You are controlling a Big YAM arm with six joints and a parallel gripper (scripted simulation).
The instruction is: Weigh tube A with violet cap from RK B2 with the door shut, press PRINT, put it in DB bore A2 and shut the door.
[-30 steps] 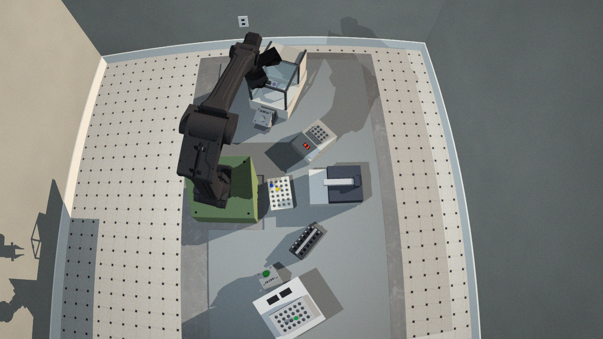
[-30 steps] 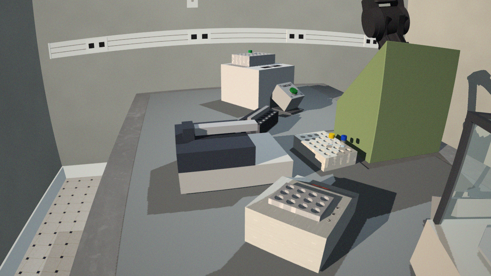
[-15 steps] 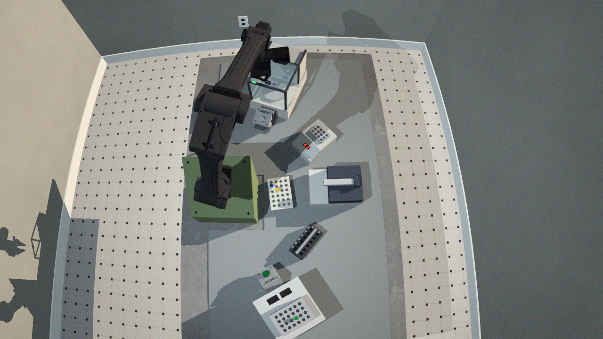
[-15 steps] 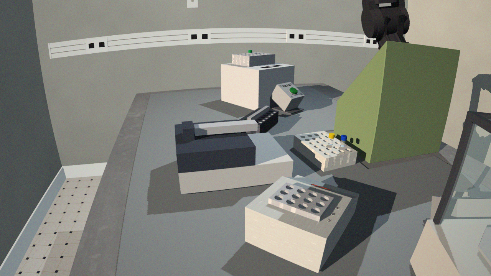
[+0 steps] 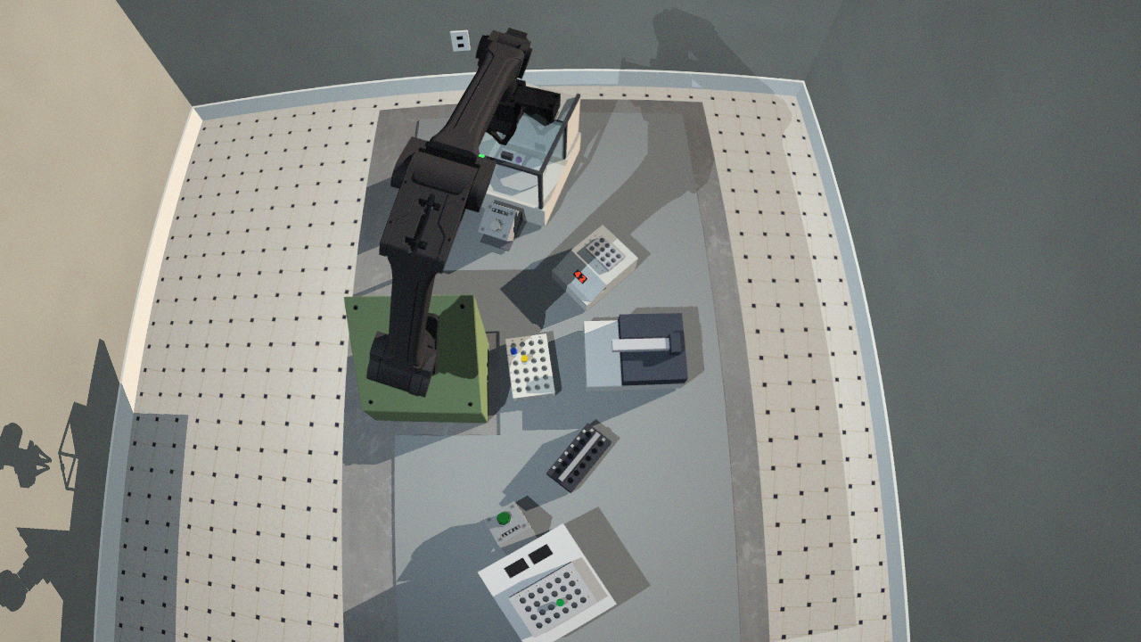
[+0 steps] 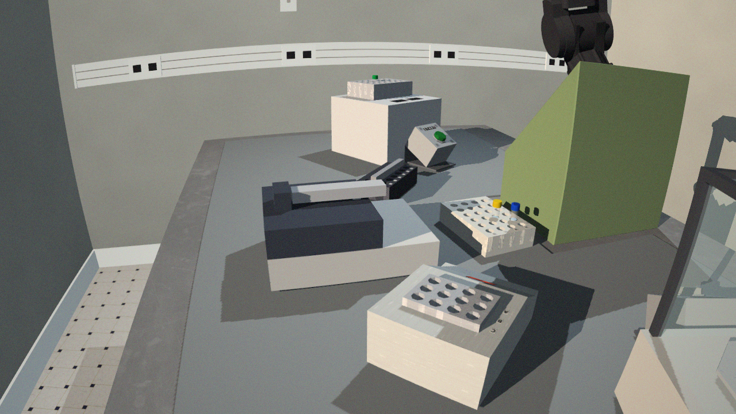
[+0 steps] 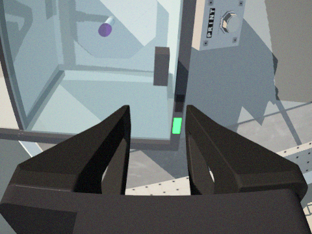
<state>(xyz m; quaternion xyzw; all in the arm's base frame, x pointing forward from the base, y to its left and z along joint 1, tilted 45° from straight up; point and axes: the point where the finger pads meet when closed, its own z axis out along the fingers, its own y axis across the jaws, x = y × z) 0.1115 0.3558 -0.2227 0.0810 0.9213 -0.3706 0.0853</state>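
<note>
Tube A (image 7: 105,28) (image 5: 519,160), with its violet cap, stands on the pan inside the balance's glass box (image 5: 558,171) (image 6: 689,246). In the wrist view the top pane covers the box, with its dark handle (image 7: 161,66) near the front edge. The green lamp (image 7: 177,126) (image 5: 481,156) is lit. The white PRINT key (image 7: 228,23) sits on the sloping front (image 5: 500,219). My gripper (image 7: 158,115) (image 5: 548,106) hangs above the top pane near the handle, fingers narrow with nothing between them. The dry block DB (image 5: 594,267) (image 6: 447,319) has empty bores.
The rack RK (image 5: 530,366) (image 6: 486,223) holds a yellow-capped tube (image 6: 497,203) and a blue-capped tube (image 6: 515,206). The spectrophotometer (image 5: 636,352) (image 6: 334,236), the magnet block (image 5: 580,456) and the mixer (image 5: 546,590) (image 6: 383,123) stand further along. The green pedestal (image 5: 458,390) carries the arm's base.
</note>
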